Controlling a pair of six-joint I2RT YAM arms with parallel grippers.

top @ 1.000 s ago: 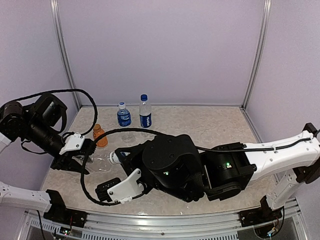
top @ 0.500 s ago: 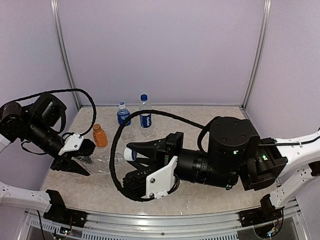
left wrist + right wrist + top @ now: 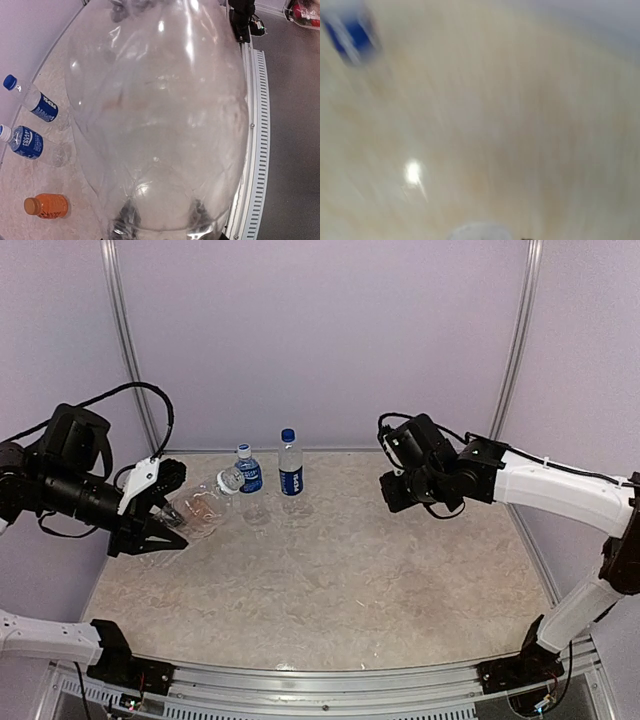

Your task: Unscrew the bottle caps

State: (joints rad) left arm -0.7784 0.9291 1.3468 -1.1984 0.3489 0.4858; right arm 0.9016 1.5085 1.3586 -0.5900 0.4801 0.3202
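Top view: left gripper clamped on clear bottle, above the table's left edge. Two blue-labelled bottles, caps on, upright at back edge. Right gripper closed, aloft; contents indiscernible.
Left wrist: clear bottle fills frame; capped orange bottle near the labelled pair.
Right wrist: blurred.

Overhead view: taken from high behind the arm bases, looking down and forward over the whole worktop to the far walls. Left wrist view: pressed very near a clear bottle, which fills most of the picture, with the worktop and the near rail showing past it. These two views share that bottle and the two blue-labelled bottles at the far side, left of middle. An orange bottle is clear only from the wrist. Right wrist view: faces down at the worktop, too blurred to place.
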